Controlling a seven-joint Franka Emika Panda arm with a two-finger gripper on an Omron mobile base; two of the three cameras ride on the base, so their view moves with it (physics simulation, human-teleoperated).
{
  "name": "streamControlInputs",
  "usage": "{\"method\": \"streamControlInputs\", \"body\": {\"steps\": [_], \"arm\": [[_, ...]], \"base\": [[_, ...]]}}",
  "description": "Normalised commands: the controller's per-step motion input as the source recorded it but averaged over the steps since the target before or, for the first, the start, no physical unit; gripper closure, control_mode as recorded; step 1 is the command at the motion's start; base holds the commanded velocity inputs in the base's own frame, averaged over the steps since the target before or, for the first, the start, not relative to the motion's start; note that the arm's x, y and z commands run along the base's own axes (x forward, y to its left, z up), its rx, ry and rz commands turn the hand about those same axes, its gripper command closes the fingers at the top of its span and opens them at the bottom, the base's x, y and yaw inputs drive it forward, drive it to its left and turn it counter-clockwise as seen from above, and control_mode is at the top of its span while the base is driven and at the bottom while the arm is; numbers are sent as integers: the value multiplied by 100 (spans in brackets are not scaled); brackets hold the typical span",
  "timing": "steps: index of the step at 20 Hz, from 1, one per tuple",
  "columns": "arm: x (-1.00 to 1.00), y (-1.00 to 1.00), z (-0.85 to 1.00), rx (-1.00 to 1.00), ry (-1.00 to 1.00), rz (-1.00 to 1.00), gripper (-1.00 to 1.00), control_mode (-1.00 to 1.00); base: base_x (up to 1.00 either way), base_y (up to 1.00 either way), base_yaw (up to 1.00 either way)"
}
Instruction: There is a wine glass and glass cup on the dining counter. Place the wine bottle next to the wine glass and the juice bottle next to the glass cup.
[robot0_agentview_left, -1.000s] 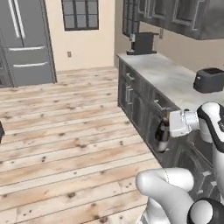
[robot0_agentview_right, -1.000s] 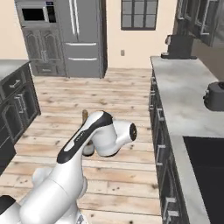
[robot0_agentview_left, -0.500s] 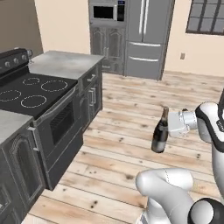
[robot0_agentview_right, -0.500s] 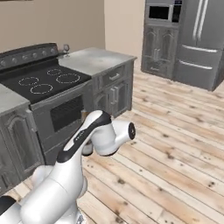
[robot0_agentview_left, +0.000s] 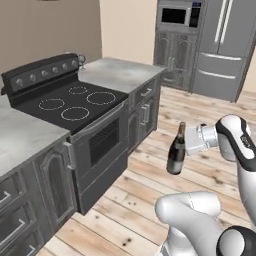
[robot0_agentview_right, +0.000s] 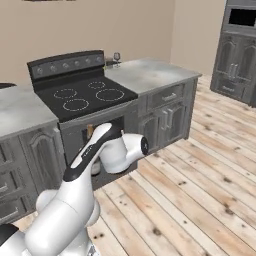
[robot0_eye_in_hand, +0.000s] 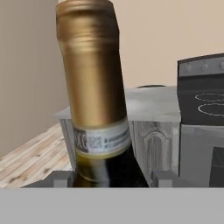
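Wood-plank flooring runs beside the long grey-white marble dining counter (robot0_agentview_left: 117, 72) with its black cooktop (robot0_agentview_left: 75, 102) and raised black divider (robot0_agentview_left: 42, 75). At the divider's far end stands a small clear stemmed wine glass (robot0_agentview_right: 116, 57). Out over the floor, the two-finger gripper (robot0_agentview_left: 186, 141) clamps the tall dark wine bottle (robot0_agentview_left: 176, 150) with gold-foil top upright, just below its neck, well apart from the counter.
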Motion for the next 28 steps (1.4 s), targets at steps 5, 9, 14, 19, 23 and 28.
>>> {"method": "streamControlInputs", "body": {"steps": [5,9,14,19,23,28], "arm": [[0,0,0,0,0,0,100,100],[0,0,0,0,0,0,100,100],[0,0,0,0,0,0,100,100],[0,0,0,0,0,0,100,100],[0,0,0,0,0,0,100,100],[0,0,0,0,0,0,100,100]], "base": [[79,-22,15],[81,-31,3],[79,-34,0],[74,-35,0],[72,-35,0],[73,-35,0]]}}
